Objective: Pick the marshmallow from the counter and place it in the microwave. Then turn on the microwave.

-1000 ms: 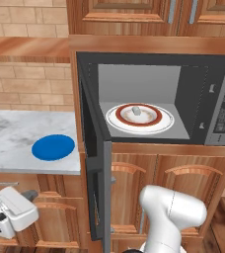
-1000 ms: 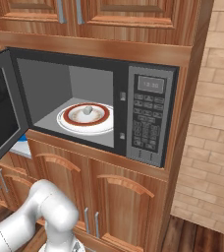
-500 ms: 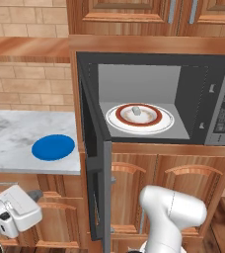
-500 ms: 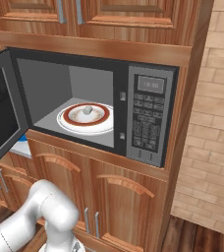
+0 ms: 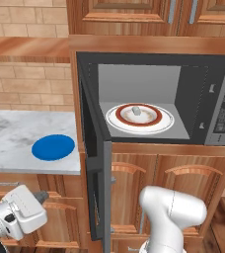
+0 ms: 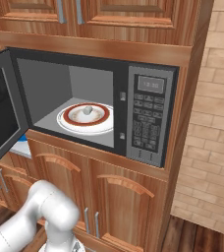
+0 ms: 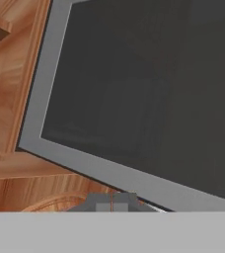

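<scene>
The microwave (image 5: 214, 97) stands open, its door (image 5: 97, 174) swung out to the left. Inside, the small white marshmallow (image 5: 135, 110) (image 6: 87, 109) sits in the middle of the white red-rimmed plate (image 5: 161, 122) (image 6: 66, 120). My gripper (image 5: 41, 196) hangs low at the left, below the counter (image 5: 8, 143) edge and left of the door. It is shut and holds nothing. In the hand view its shut tips (image 7: 112, 201) point at the outer side of the door's dark glass (image 7: 149, 89) and grey frame.
A round blue plate (image 5: 53, 147) lies on the marble counter near its right end. The keypad (image 6: 147, 123) is on the microwave's right side. Brown cabinet doors (image 6: 124, 206) stand below the microwave, and a wooden shelf ledge (image 5: 25, 49) runs above the counter.
My hand has crept slightly to the right, toward the open door. The marshmallow, plate and door stay as they were.
</scene>
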